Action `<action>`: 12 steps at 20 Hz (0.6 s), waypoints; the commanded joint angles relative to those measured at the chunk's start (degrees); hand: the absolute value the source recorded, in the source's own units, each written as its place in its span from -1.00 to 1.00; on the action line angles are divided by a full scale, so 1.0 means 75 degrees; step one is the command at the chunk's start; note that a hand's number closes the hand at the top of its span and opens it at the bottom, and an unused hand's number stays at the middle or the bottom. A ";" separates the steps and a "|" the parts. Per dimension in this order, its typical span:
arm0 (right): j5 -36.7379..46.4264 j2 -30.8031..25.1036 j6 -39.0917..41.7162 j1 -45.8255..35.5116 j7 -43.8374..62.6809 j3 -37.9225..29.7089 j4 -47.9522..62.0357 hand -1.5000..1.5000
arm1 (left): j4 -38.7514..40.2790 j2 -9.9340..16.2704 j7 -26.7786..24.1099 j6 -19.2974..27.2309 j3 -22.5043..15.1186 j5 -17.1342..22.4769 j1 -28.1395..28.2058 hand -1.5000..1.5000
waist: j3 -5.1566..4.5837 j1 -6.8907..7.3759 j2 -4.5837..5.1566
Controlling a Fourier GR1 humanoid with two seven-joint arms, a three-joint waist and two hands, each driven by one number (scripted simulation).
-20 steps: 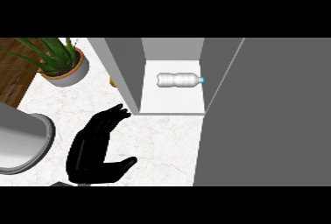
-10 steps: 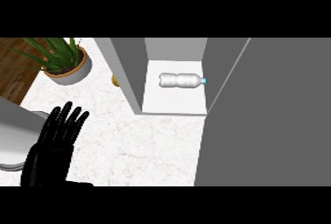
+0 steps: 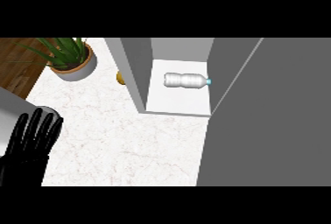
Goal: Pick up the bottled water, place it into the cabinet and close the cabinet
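White marble counter (image 3: 129, 140) fills our view. Since half a second ago our left hand (image 3: 29, 140) has moved clearly left, to the lower left edge, fingers straight and open, holding nothing. We see the bottled water (image 3: 186, 80) lying on its side on the white floor of the open cabinet (image 3: 177, 103), well apart from that hand. A potted plant (image 3: 70, 59) stands at upper left
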 commanded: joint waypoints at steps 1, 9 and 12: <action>0.0450 0.0391 0.0119 -0.0263 0.0782 0.1901 -0.0615 1.00 | -0.0131 0.0361 0.0002 -0.0478 0.0355 0.0302 0.0307 -1.00 | 0.0010 0.0123 0.0065; 0.0011 0.0331 0.0137 -0.1007 0.1208 0.1802 -0.0447 1.00 | -0.0161 0.0776 0.0034 -0.1110 0.0667 0.0506 0.0471 -1.00 | -0.0010 0.0648 0.0236; -0.0030 0.0362 0.0103 -0.1319 0.1385 0.1722 -0.0355 1.00 | -0.0082 0.0834 0.0038 -0.1254 0.0780 0.0614 0.0442 -1.00 | -0.0019 0.0711 0.0280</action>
